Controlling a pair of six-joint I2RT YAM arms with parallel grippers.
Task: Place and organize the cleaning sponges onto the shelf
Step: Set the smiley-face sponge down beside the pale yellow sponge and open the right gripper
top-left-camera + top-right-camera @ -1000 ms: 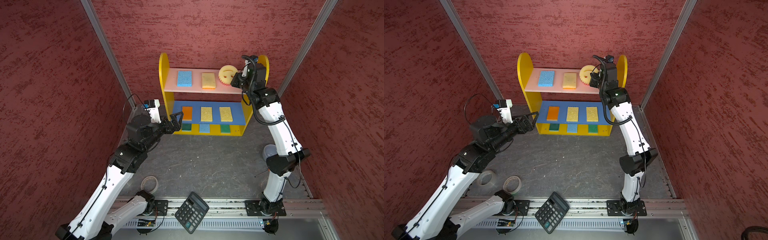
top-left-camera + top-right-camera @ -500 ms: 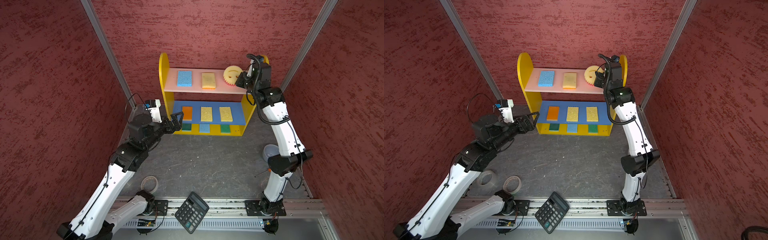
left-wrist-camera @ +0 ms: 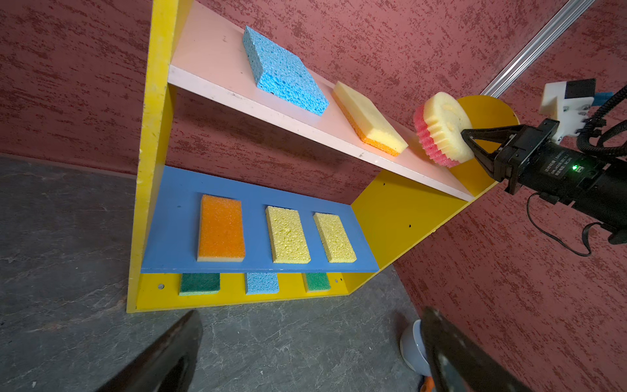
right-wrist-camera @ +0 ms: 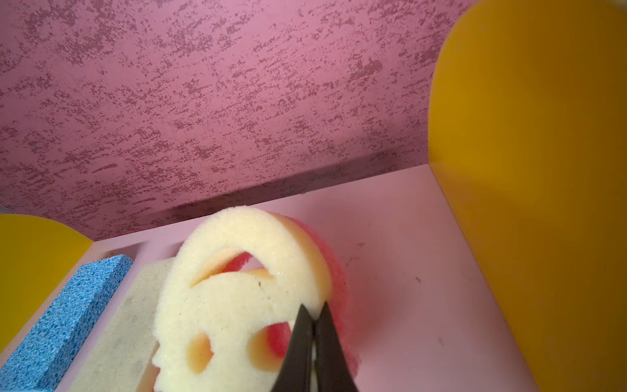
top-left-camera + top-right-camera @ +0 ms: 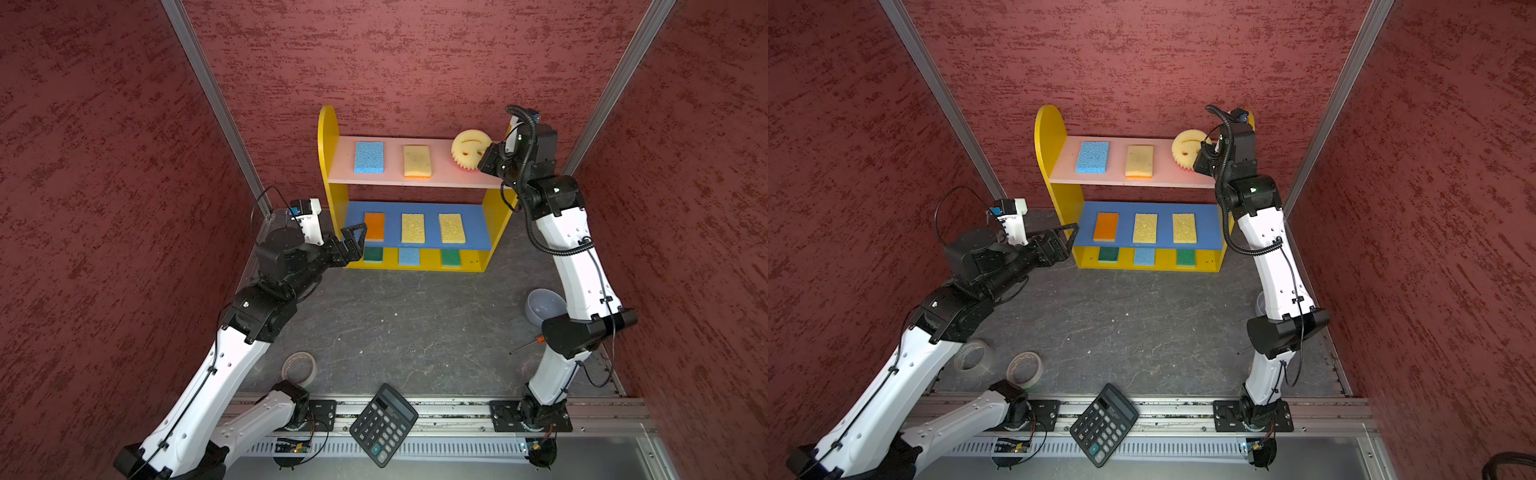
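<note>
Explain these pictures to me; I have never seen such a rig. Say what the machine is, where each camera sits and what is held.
Two white robot arms stand on a rail, each ending in a two-fingered pincer. Two pictures look down on the whole scene from overhead; the other two come from cameras on the arms' wrists. On the dark table stands a three-board shelf holding eight flat sponges. The right pincer is shut on the edge of a round smiley sponge tilted up on the pink top board. The left pincer is open and empty. A calculator, tape roll and bowl lie nearby.
</note>
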